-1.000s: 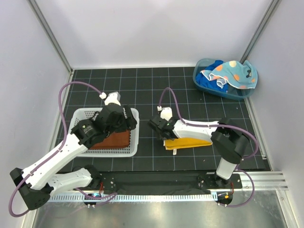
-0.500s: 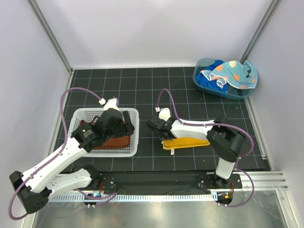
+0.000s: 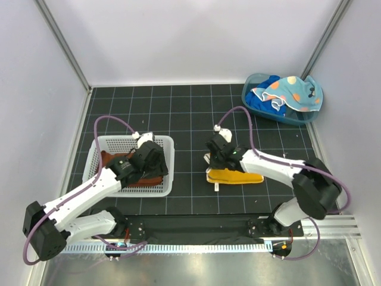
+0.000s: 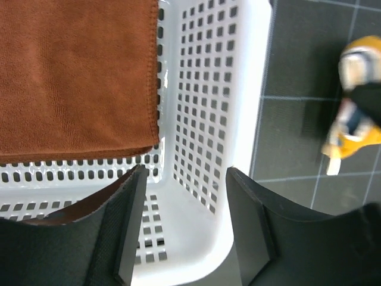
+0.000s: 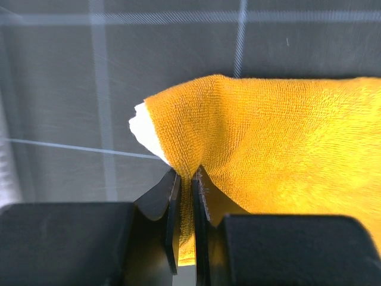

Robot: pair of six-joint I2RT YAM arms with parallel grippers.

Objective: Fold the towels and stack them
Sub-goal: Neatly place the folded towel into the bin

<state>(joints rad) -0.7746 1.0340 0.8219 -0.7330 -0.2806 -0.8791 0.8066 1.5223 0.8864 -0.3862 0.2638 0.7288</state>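
Note:
A folded rust-brown towel (image 3: 126, 174) (image 4: 77, 77) lies in the white mesh basket (image 3: 168, 143) (image 4: 202, 119). My left gripper (image 3: 159, 173) (image 4: 184, 196) hangs open over the basket's near right corner, one finger on each side of the right wall, holding nothing. The folded yellow-orange towel (image 3: 238, 177) (image 5: 286, 137) lies on the mat right of the basket. My right gripper (image 3: 214, 168) (image 5: 184, 179) is shut on its left edge, next to a white label (image 5: 146, 134). A spotted light-blue towel (image 3: 289, 90) and a royal-blue towel (image 3: 262, 102) fill the blue tub (image 3: 296, 119).
The black gridded mat (image 3: 190, 113) is walled by white panels at the back and sides. The tub stands in the far right corner. A metal rail (image 3: 196, 229) with both arm bases runs along the near edge.
The right gripper has closed on the yellow-orange towel's left edge and its arm has swung to the right. The left gripper has slid toward the basket's near right corner, jaws slightly narrower.

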